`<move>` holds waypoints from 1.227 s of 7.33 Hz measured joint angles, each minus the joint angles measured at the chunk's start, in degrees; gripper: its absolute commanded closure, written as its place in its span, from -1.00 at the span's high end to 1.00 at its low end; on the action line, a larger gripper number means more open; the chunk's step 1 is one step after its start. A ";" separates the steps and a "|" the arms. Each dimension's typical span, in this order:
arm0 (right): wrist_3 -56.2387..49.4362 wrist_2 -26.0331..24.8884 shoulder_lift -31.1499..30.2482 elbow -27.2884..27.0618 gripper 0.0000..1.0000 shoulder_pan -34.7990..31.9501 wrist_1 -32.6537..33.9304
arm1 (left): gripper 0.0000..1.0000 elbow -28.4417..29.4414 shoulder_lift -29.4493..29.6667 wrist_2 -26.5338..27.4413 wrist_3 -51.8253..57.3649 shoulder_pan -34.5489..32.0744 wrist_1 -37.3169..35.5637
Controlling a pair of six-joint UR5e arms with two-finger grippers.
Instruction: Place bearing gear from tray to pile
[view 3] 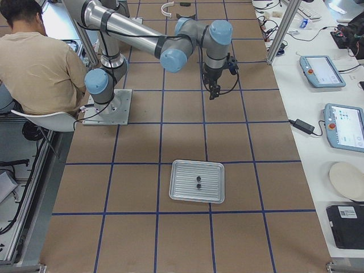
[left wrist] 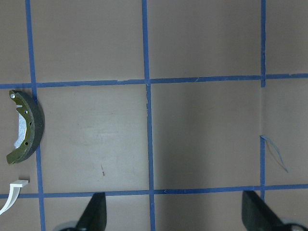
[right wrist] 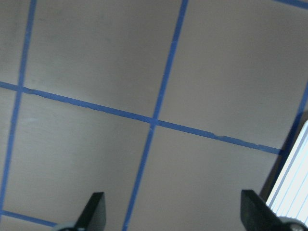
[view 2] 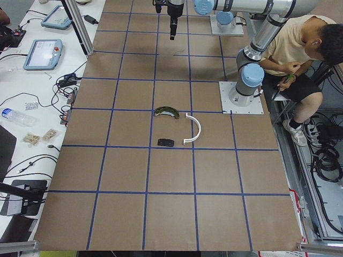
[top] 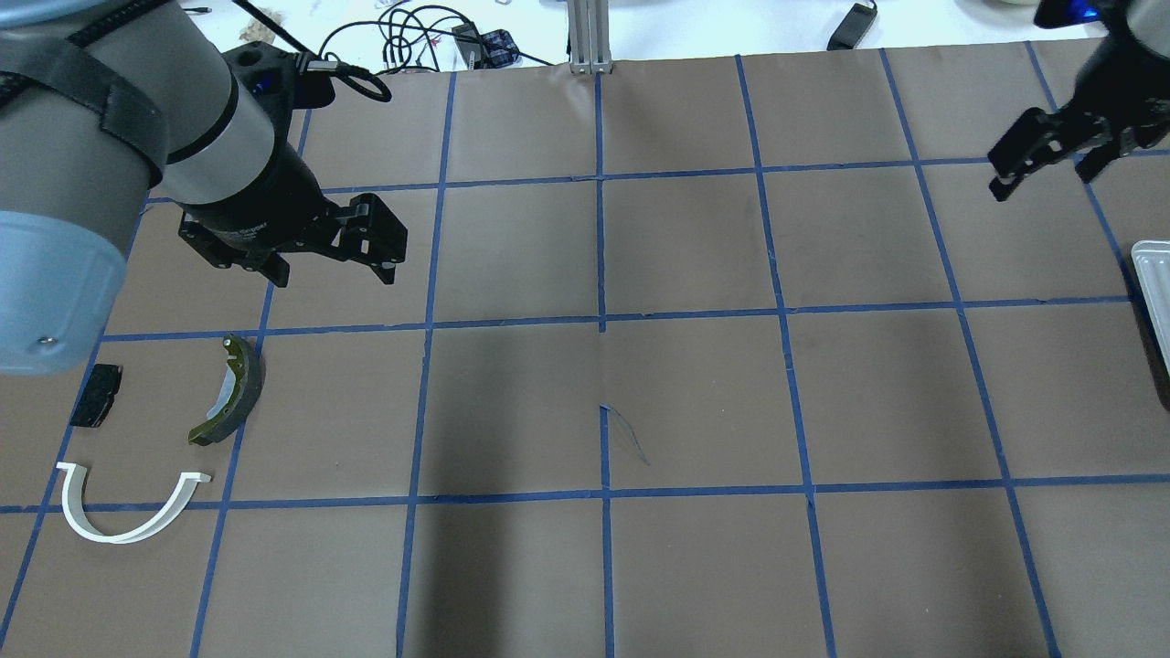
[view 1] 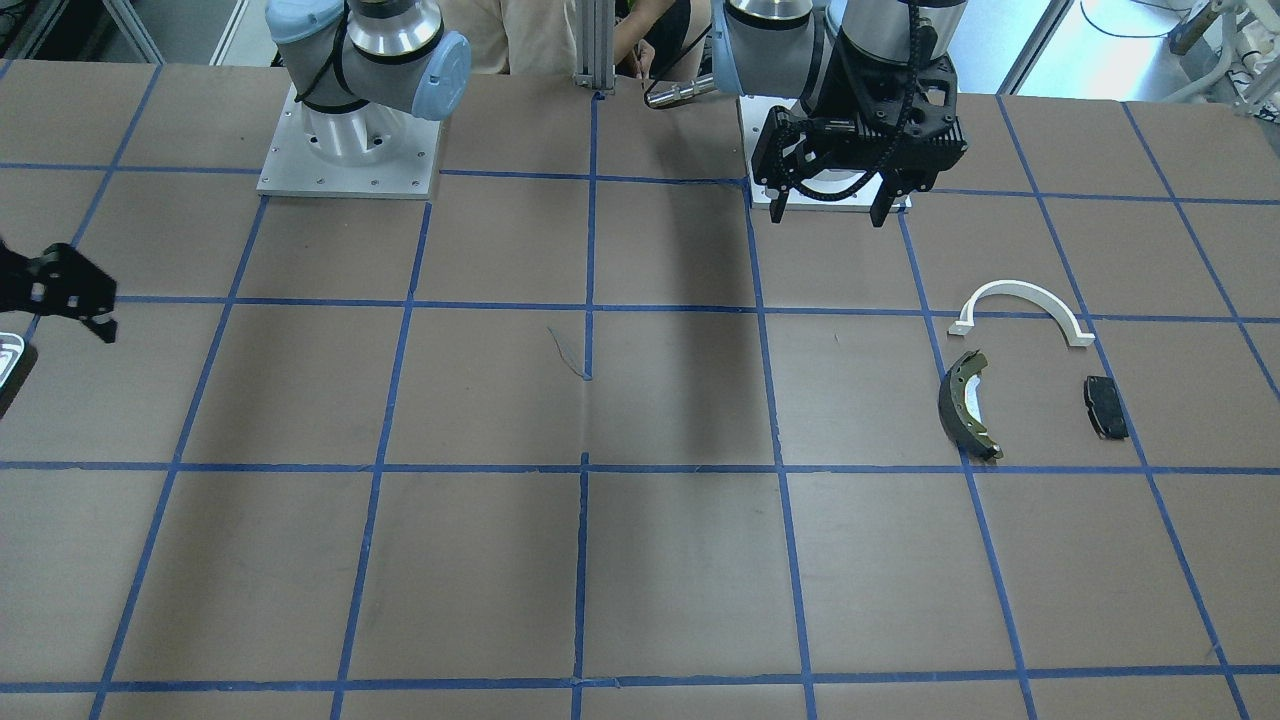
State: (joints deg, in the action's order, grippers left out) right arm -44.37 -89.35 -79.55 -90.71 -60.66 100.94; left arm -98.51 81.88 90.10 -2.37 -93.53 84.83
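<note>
We see a brown tabletop (view 1: 640,580) marked into squares by blue tape (view 1: 585,466). Along one side we find a white bench (view 2: 27,80) carrying teach pendants (view 2: 42,53) and loose cables (top: 402,37); a person (view 3: 40,62) in a beige shirt sits opposite

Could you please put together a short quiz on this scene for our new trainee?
1. True or false: the right tool is shut on a part.
2. How many small dark parts lie in the tray? A) one B) two C) four
3. Which loose part outside the tray lies nearest the left tool?
Key: 1. False; it hangs open and empty. 2. B. 3. The brake shoe.
</note>
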 measured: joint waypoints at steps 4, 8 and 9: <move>-32.09 -0.08 14.76 -0.08 1.00 17.07 16.96 | 1.00 0.07 -0.04 -0.01 0.00 0.01 -0.11; -57.84 -1.71 23.25 -0.16 1.00 21.84 24.57 | 1.00 0.07 -0.05 0.04 0.00 0.01 -0.11; -60.48 -1.84 23.83 -0.16 1.00 21.93 25.46 | 1.00 0.07 -0.05 0.06 0.00 0.01 -0.11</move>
State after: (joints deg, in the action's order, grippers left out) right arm -104.85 -91.19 -55.72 -90.88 -38.73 126.40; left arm -98.44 81.83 90.16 -2.37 -93.51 84.73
